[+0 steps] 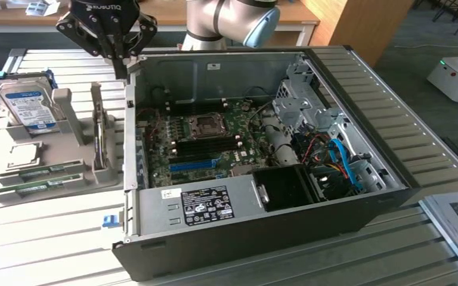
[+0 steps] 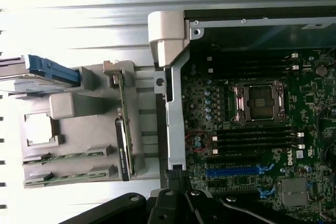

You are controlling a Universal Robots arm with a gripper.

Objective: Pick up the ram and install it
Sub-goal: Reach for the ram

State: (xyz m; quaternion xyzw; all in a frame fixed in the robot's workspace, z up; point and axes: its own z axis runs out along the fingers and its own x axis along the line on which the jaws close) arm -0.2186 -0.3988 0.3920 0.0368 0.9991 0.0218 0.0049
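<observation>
The ram (image 1: 100, 143) (image 2: 124, 124) stands on its long edge in a slot of a grey holder (image 1: 93, 179) (image 2: 84, 135), a thin green board seen nearly edge-on, at the front of the holder. Nothing is touching it. The ram is one of two green sticks (image 1: 42, 173) (image 2: 65, 157) in the holder's low stepped slots, with a square silver chip (image 1: 24, 155) (image 2: 41, 129) just behind them and a blue-and-white labelled hard drive (image 1: 26, 107) propped upright at the back. The holder sits on a white slatted bench (image 1: 46, 238) (image 2: 79, 3), just beside the open case on the exterior view's left. Inside the case the green motherboard (image 1: 205, 143) (image 2: 252, 129) is exposed, with its square processor socket (image 1: 207, 124) (image 2: 260, 100), rows of long black memory slots (image 2: 257, 137) on either side of it, and a long blue slot (image 1: 191, 164) (image 2: 233, 171) nearer the front. The tool (image 1: 121, 59) (image 2: 176, 176) hangs high above the rear corner of the case wall next to the holder, well clear of the ram, its black fingers pressed together and carrying nothing. Behind it the grey arm (image 1: 229, 18) rises out of the exterior view's top edge.
</observation>
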